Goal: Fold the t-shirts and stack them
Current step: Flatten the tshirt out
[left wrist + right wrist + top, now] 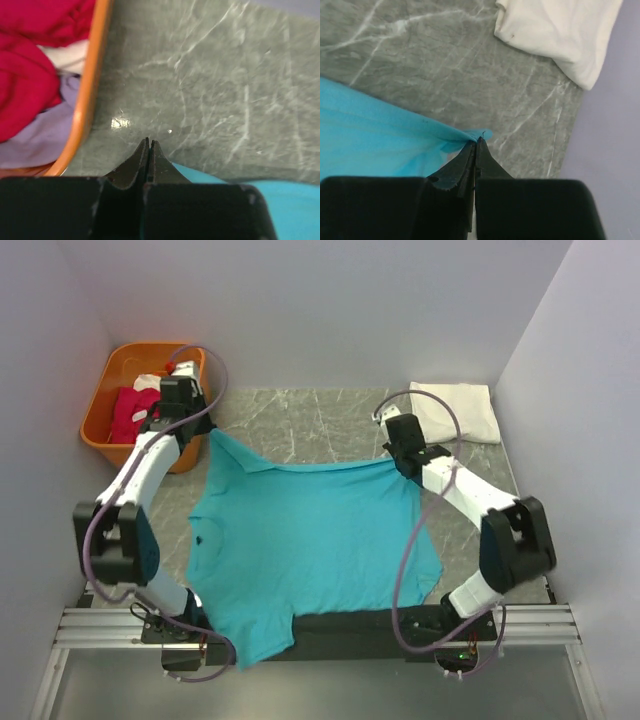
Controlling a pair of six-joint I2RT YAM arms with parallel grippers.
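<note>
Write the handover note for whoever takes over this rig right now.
Grip: left claw shut on the teal t-shirt, far left corner; right claw shut on its far right corner.
The shirt is held spread out, unfolded.
Done: white t-shirt folded at far right.
Magenta shirts are in the orange basket.
To do: fold the teal one, stack it, then the rest.

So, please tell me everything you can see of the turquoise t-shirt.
The turquoise t-shirt is plain, soft cloth with a small dark neck label near its left side. It is held spread and slightly wrinkled over the grey marbled table. Its near part reaches past the table's near edge. Its far edge is stretched between the two arms. The right gripper is shut on one far corner, and the left gripper seems shut on the other.
</note>
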